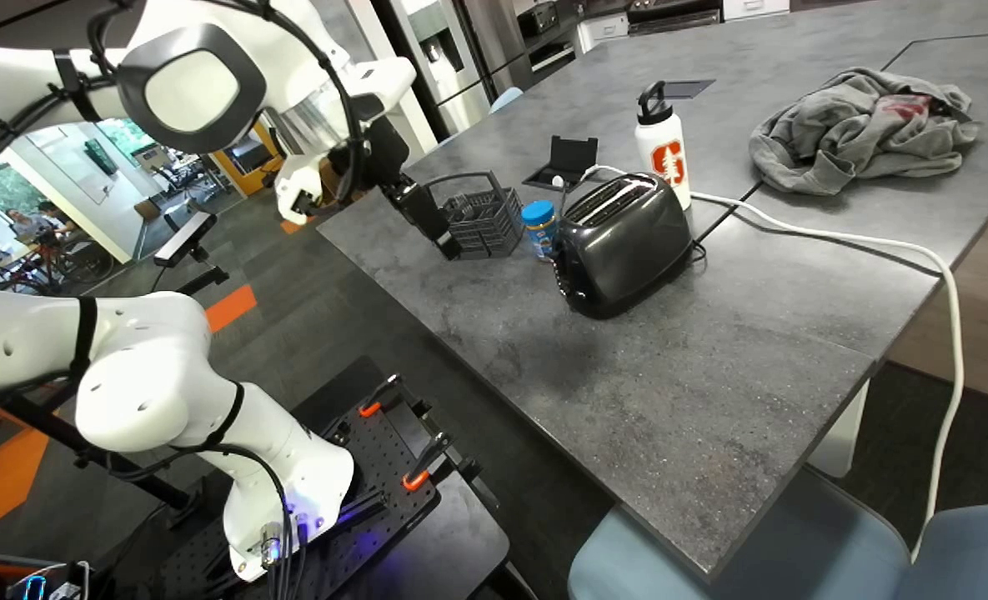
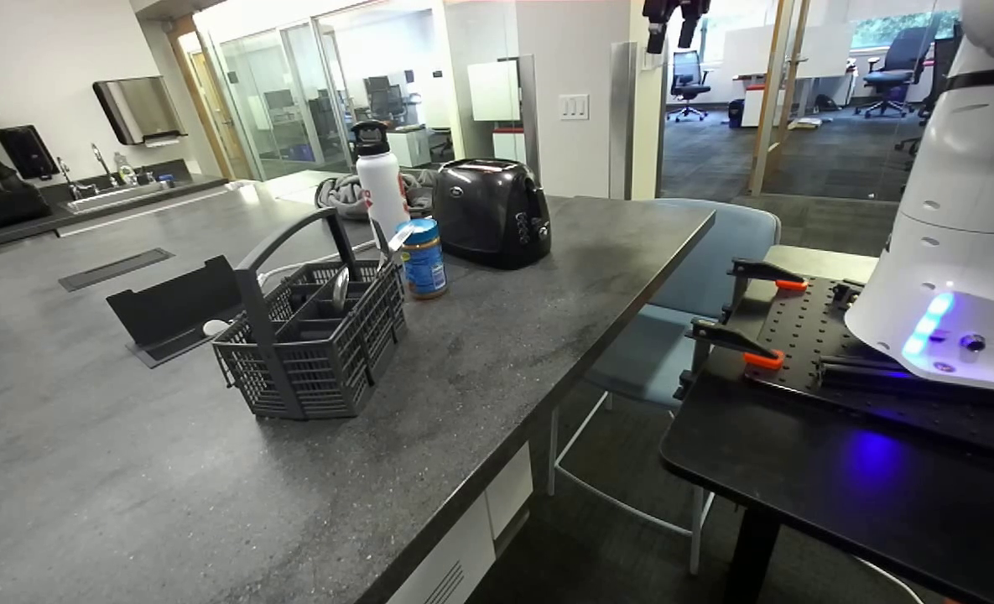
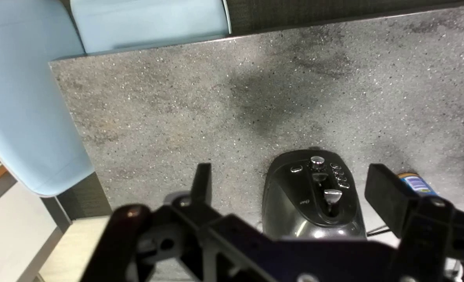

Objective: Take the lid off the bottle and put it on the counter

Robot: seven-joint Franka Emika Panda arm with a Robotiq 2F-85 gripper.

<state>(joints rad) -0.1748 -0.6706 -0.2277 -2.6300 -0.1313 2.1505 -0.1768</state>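
Wrist view: the gripper, spread wide and empty, hangs clear of the counter. From where I stand, the blue lid caps the bottle between toaster and basket; approach seems underway, calling next for lining up above the basket.

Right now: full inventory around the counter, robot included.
counter: one, dark grey, all three views
toaster: one, black, on the counter
basket: one, grey, on the counter
cutlery: at least one, silvery, in the basket
bottle: one, blue-labelled, between basket and toaster
lid: one, bright blue, on the bottle
white bottle: one, white and red, near the toaster
cloth: one, grey, on the counter
hatches: two, dark, on the counter
cable: at least one, white, hanging off the counter
chairs: at least two, light blue, by the counter
clamps: two, black-orange, on the stand
arm: one, white, on the stand
pincer: one, black, above toaster level, open
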